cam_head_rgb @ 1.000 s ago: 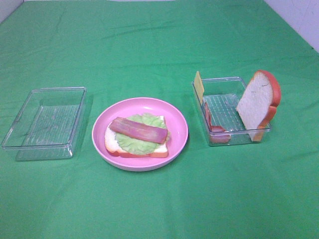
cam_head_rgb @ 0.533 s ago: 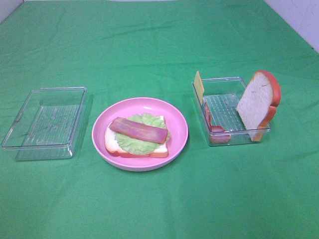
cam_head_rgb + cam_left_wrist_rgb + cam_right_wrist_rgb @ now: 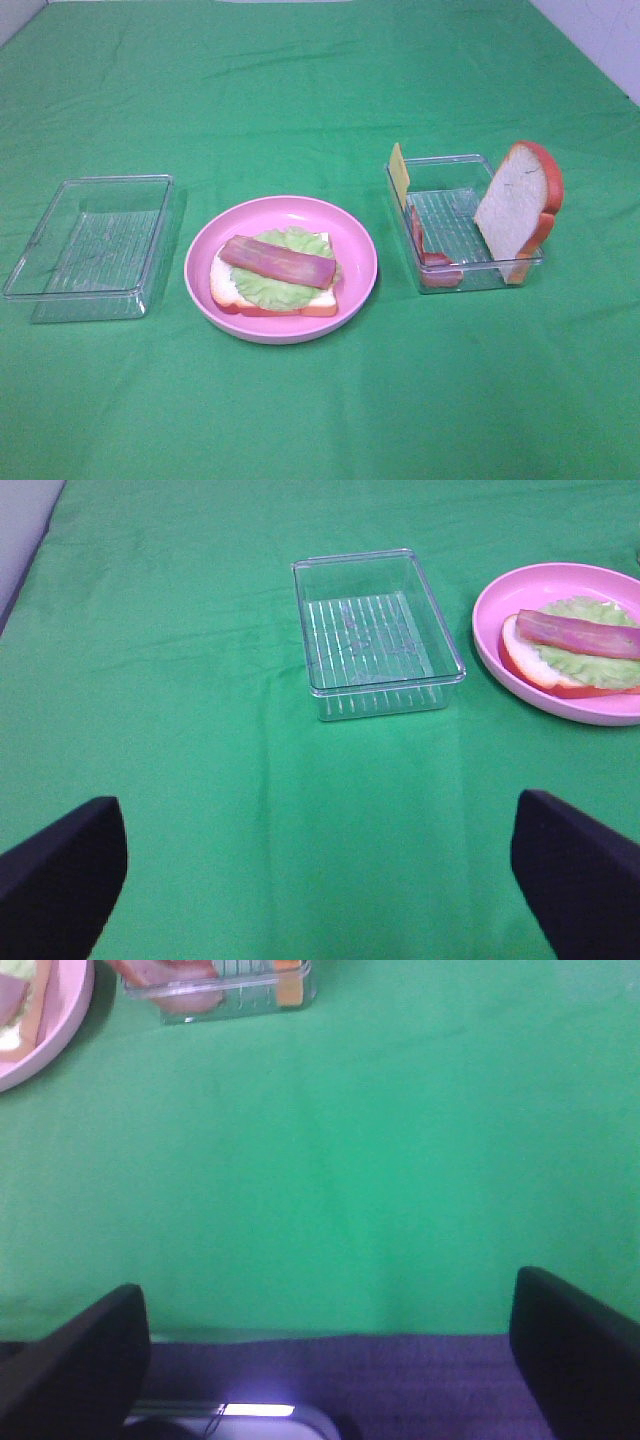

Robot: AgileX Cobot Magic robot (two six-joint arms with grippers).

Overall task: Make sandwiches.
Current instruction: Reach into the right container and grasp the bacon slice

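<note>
The sandwich stack lies on a round pink plate: a white bread slice, ruffled lettuce and one bacon strip on top. The left wrist view shows the same stack. A second bread slice leans upright in the right clear tray, with a yellow cheese slice and more bacon. Neither arm shows in the exterior view. My left gripper is open over bare cloth, short of the empty tray. My right gripper is open, well back from the tray.
An empty clear tray sits left of the plate. A green cloth covers the whole table. In the right wrist view the cloth's near edge runs between the fingers, and the plate rim shows in a corner.
</note>
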